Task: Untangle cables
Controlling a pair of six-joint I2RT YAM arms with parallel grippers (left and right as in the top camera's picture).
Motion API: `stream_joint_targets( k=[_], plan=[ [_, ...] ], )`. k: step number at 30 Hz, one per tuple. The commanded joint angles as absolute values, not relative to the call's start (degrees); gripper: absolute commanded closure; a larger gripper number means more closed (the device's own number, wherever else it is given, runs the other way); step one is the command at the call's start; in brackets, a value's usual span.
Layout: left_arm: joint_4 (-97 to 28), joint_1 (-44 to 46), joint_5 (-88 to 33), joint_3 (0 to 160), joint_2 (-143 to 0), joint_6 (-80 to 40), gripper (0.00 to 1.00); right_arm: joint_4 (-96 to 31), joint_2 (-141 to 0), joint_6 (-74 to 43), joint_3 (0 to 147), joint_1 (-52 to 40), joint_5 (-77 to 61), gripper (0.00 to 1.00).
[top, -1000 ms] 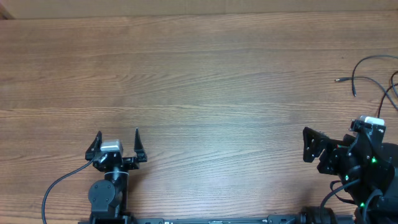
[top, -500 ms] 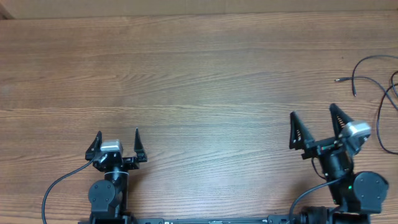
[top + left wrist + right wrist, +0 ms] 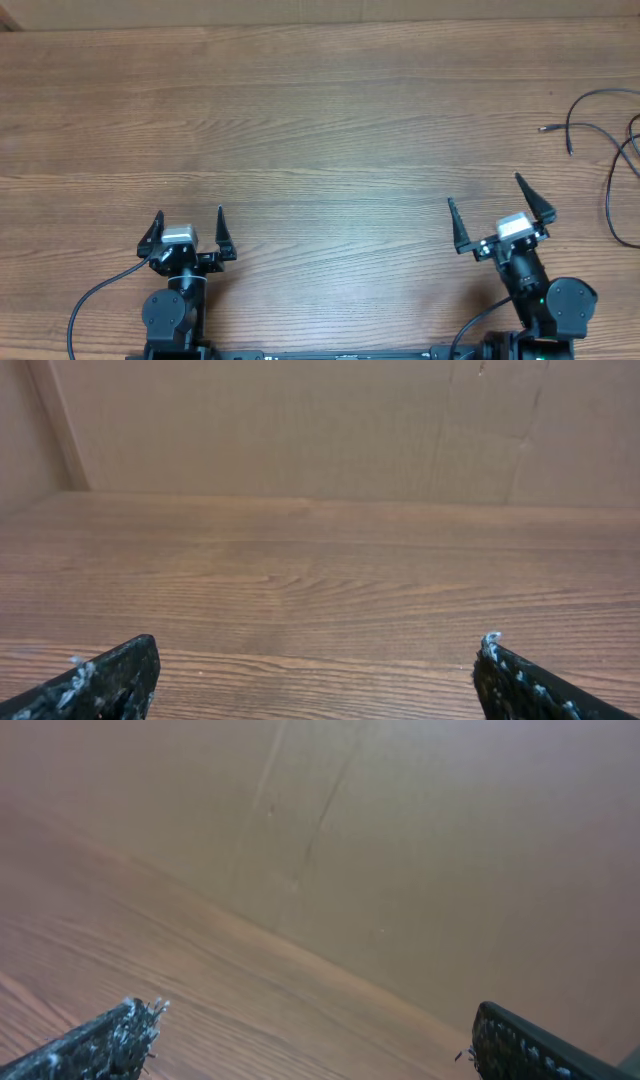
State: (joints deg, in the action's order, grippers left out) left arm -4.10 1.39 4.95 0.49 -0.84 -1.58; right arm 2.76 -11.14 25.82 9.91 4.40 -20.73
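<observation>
The cables (image 3: 607,198), thin black strands with small plugs, lie loose at the wooden table's (image 3: 320,120) 3 o'clock edge in the overhead view. The left gripper (image 3: 189,215) at 7 o'clock and the right gripper (image 3: 484,190) at 5 o'clock are both spread wide, holding nothing.

The left wrist view shows parted fingers (image 3: 105,678) above wood, facing a cardboard wall (image 3: 300,420).

In the right wrist view the fingers (image 3: 100,1040) are likewise released.

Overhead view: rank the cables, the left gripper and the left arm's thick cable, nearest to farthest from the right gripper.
From the right gripper:
1. cables, at the right edge.
2. left gripper, across on the left.
3. left arm's thick cable, bottom-left corner.
</observation>
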Motion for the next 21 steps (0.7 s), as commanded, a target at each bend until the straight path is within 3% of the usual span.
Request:
stream_joint_targets(
  k=[1,9,16,21],
  plan=[
    [-4.03,1.1,5.23,0.27,-0.25,-2.35,0.01,4.62,-7.77,27.22,7.09,4.25,-20.21,0.0],
    [-4.03,1.1,5.23,0.27,-0.25,-2.35,0.0,7.9,-1.91,1.67,3.05,4.25,-7.73,0.0],
    [-4.01,1.1,5.23,0.27,-0.25,-2.35,0.01,11.94,-0.14,-0.84,0.45,4.25,-0.89,0.0],
    [-4.03,1.1,5.23,0.27,-0.25,-2.35,0.01,9.08,-0.14,-13.78,0.45,4.25,7.94,0.0]
  ],
)
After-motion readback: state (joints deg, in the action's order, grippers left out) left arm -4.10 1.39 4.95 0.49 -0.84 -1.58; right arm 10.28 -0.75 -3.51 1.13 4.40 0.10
